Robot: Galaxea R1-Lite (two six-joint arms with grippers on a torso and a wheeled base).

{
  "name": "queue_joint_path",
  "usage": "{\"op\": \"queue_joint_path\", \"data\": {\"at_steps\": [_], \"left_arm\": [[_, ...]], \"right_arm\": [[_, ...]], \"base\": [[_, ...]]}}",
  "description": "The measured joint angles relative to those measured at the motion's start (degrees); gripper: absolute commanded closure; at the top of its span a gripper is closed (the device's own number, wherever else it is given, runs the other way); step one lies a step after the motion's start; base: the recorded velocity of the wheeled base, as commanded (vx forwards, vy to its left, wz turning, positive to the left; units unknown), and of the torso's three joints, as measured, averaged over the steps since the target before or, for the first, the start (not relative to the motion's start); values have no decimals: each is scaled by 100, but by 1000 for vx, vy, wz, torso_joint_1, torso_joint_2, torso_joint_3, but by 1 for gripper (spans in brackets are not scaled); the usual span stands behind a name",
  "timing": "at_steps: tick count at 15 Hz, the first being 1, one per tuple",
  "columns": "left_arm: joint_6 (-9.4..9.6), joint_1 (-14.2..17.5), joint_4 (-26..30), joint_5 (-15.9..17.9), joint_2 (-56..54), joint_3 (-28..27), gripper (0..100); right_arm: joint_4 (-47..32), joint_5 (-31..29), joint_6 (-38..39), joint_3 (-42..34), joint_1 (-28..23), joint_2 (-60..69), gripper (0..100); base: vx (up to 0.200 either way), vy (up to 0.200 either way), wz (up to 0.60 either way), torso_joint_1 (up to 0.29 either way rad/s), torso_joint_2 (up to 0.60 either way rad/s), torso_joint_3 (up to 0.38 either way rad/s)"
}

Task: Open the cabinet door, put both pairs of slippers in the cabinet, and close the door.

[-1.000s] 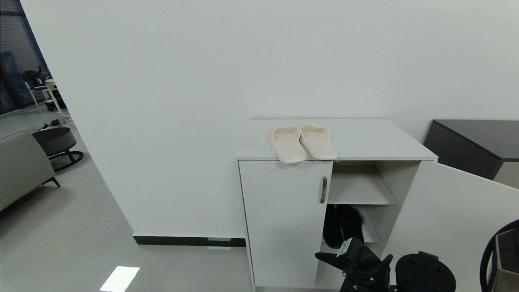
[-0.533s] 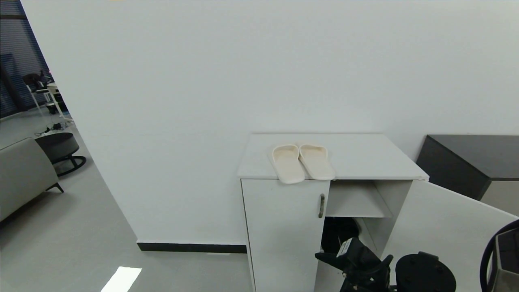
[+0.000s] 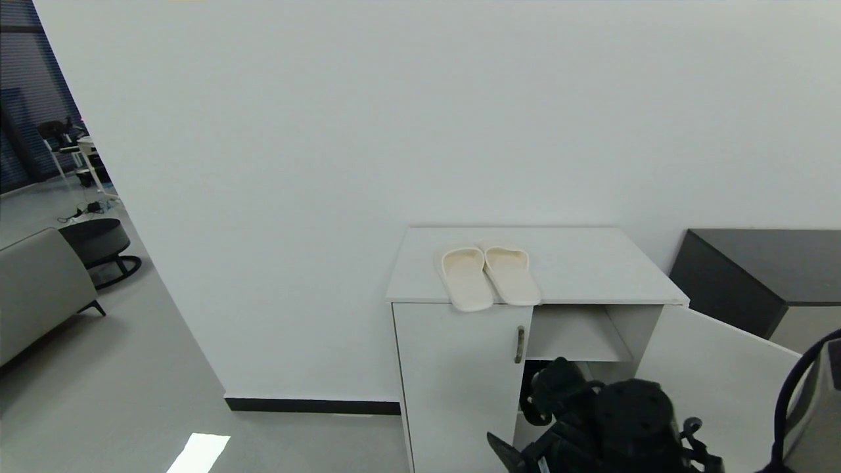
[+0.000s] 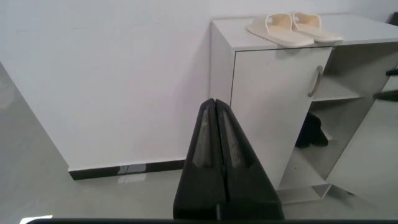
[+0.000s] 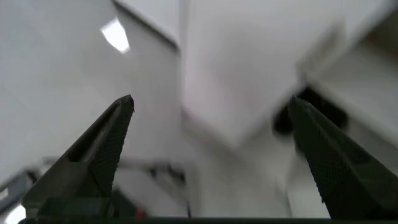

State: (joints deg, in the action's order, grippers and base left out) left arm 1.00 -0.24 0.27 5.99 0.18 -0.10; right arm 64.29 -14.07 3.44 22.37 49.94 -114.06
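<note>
Two cream slippers (image 3: 489,279), one dark pair (image 4: 311,130), one cabinet (image 3: 591,266), two doors (image 3: 460,387).

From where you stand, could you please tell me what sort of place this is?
Probably an indoor lounge or entryway, perhaps in an office: a white shoe cabinet against a bare wall, cream slippers on top, and a grey sofa nearby.

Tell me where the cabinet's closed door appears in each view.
Head view: closed door, low centre, under the cream slippers.
Left wrist view: door beyond the shut left tool, under the slippers.
Right wrist view: door, blurred, framed by the open right tool.
Shared landmark: open shelf beside it.
</note>
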Motion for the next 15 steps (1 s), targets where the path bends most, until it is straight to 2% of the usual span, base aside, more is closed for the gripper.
{"op": "queue_joint_path", "data": {"at_steps": [1, 3, 4, 5, 9, 10, 15], "left_arm": [[1, 0, 0, 0, 0, 0, 100], [11, 0, -2, 0, 0, 0, 100], [9, 0, 0, 0, 0, 0, 100], [9, -5, 0, 0, 0, 0, 100], [50, -2, 0, 0, 0, 0, 100], [52, 0, -2, 0, 0, 0, 100], [48, 0, 2, -2, 4, 0, 100]], "right_arm": [[-1231, -251, 424, 546, -26, 177, 0], [-3126, -813, 1363, 1630, -48, 562, 0], [-3840, -1207, 1813, 2122, -50, 747, 0], [-4066, -1499, 1996, 2417, -59, 870, 0], [-2658, -1713, 1413, 2732, -182, 855, 0], [-2439, -1636, 1358, 2755, -254, 739, 0], [-2255, -1434, 1092, 3209, -590, 135, 0]], "base": [[0, 0, 0, 0, 0, 0], [0, 0, 0, 0, 0, 0], [0, 0, 0, 0, 0, 0], [0, 0, 0, 0, 0, 0], [0, 0, 0, 0, 0, 0], [200, 0, 0, 2, -2, 2], [200, 0, 0, 2, -1, 0]]}}
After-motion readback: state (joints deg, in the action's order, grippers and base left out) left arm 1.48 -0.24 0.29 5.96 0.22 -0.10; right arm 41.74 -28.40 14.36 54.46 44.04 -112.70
